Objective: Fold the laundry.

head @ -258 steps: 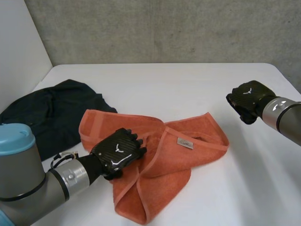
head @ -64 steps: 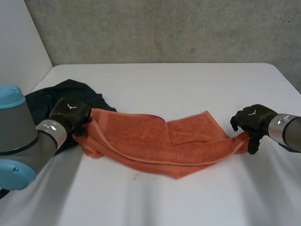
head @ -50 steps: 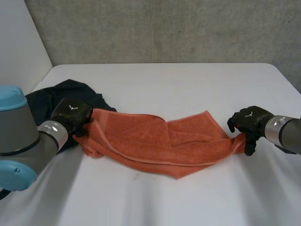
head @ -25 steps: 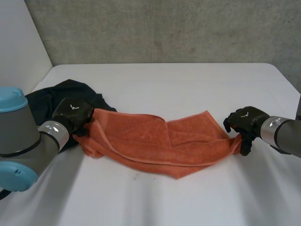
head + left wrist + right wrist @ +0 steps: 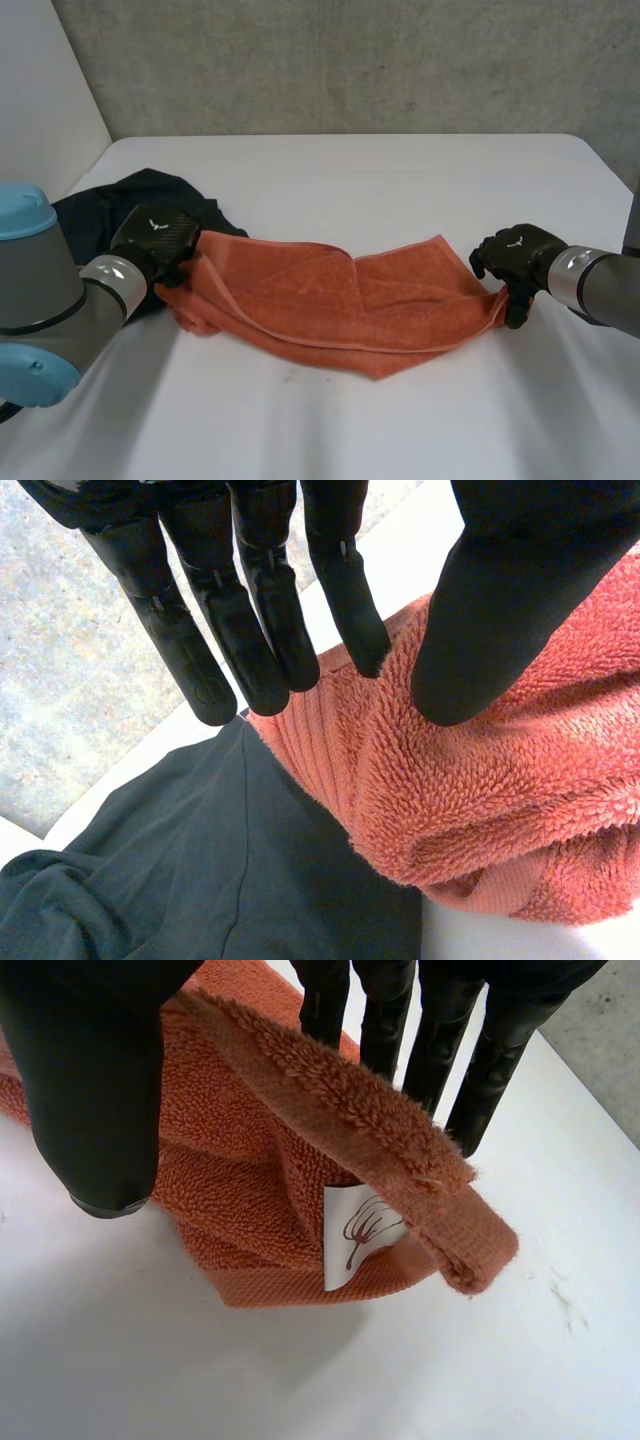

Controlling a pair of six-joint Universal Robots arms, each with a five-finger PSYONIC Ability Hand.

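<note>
An orange towel (image 5: pixel 330 300) lies stretched sideways across the white table (image 5: pixel 400 170), bunched in loose folds. My left hand (image 5: pixel 155 240) grips its left end: in the left wrist view the thumb and fingers (image 5: pixel 260 610) pinch the thick pile of the towel (image 5: pixel 520 780). My right hand (image 5: pixel 510 255) holds the right end. In the right wrist view the hemmed edge of the towel (image 5: pixel 270 1160) runs between the thumb (image 5: pixel 90 1090) and the fingers, and a white label (image 5: pixel 355 1225) hangs below it.
A dark green garment (image 5: pixel 90 225) lies crumpled at the table's left side, right behind my left hand and touching the towel; in the left wrist view the garment (image 5: pixel 200 860) sits beneath the fingertips. A grey concrete wall stands behind the table.
My right hand has come down toward the table. The left hand has moved to the left.
</note>
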